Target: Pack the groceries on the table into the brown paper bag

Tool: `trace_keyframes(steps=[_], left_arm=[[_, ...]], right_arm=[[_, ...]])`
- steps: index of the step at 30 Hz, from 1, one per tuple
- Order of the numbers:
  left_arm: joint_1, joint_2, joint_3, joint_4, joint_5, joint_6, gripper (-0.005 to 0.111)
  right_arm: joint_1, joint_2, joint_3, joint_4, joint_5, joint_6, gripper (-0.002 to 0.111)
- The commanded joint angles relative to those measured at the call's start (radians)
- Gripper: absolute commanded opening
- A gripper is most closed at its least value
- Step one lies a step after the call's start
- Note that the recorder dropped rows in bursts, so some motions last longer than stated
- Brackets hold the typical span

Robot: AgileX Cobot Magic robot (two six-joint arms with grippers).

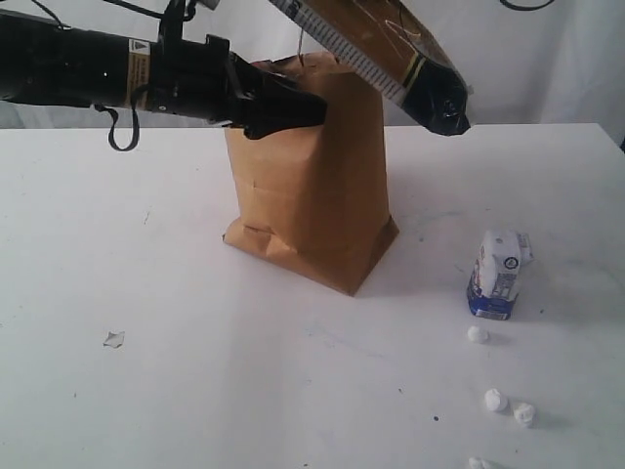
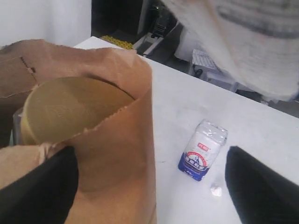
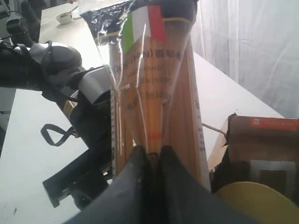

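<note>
**Spaghetti pack poised over the bag mouth.** The right gripper (image 3: 149, 157) is pinched tight on one end of the long spaghetti pack (image 1: 376, 44). The pack slants across the upper centre of the exterior view, and its dark free end hangs at upper right, past the rim of the brown paper bag (image 1: 317, 200) standing at frame centre. The left gripper (image 1: 293, 115), jaws spread wide and holding nothing, sits at the bag's upper-left rim; whether it touches the paper cannot be told. A gold-lidded clear jar (image 2: 65, 109) fills much of the mouth.

Likely faults:
- The slanted pack strikes the rim or the lid and tips or crumples the unclamped bag.
- Held by one end only, the pack swings or slips.

The white-blue carton (image 1: 498, 277) and small white lumps (image 1: 495, 399) lie on the table (image 1: 195, 391) at lower right.
</note>
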Motion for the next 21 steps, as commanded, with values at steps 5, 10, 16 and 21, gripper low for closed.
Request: trace_keyframes(steps=[5, 10, 16, 21], left_arm=[[0.051, -0.004, 0.084, -0.130, 0.015, 0.098, 0.086], [0.146, -0.004, 0.337, -0.477, -0.103, 0.383, 0.086], [0.170, -0.006, 0.511, -0.559, -0.103, 0.524, 0.086], [0.170, -0.006, 0.511, -0.557, -0.103, 0.495, 0.086]], right_arm=[[-0.003, -0.020, -0.018, 0.080, 0.003, 0.076, 0.000], [-0.003, -0.020, -0.018, 0.033, 0.003, 0.119, 0.000], [-0.003, -0.020, -0.018, 0.012, 0.003, 0.136, 0.000], [-0.003, -0.020, -0.018, 0.012, 0.001, 0.136, 0.000]])
